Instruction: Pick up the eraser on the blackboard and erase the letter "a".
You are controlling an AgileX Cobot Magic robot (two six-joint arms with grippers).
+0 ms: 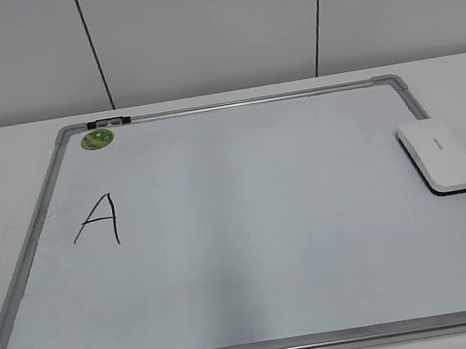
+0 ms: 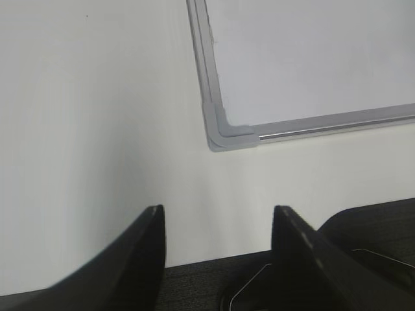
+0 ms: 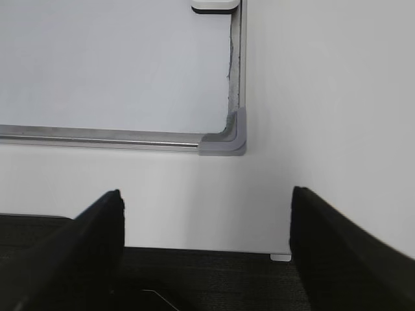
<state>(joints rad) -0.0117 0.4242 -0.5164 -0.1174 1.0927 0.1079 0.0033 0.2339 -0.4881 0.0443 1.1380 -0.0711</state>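
Note:
The eraser (image 1: 438, 156), a flat white rounded block, lies on the right edge of the blackboard (image 1: 270, 248), a white board with a silver-grey frame. Its near end shows at the top of the right wrist view (image 3: 214, 6). A black capital "A" (image 1: 98, 220) is written on the left of the board. No lowercase "a" shows anywhere. My left gripper (image 2: 218, 217) is open and empty over the table near the board's front left corner (image 2: 227, 136). My right gripper (image 3: 206, 201) is open and empty near the front right corner (image 3: 227, 139). Neither gripper shows in the exterior view.
A round green sticker (image 1: 97, 140) sits at the board's far left corner, next to a small black clip (image 1: 108, 122) on the top frame. The board lies on a white table (image 2: 97, 129) with a dark front edge. A white panelled wall (image 1: 211, 28) stands behind.

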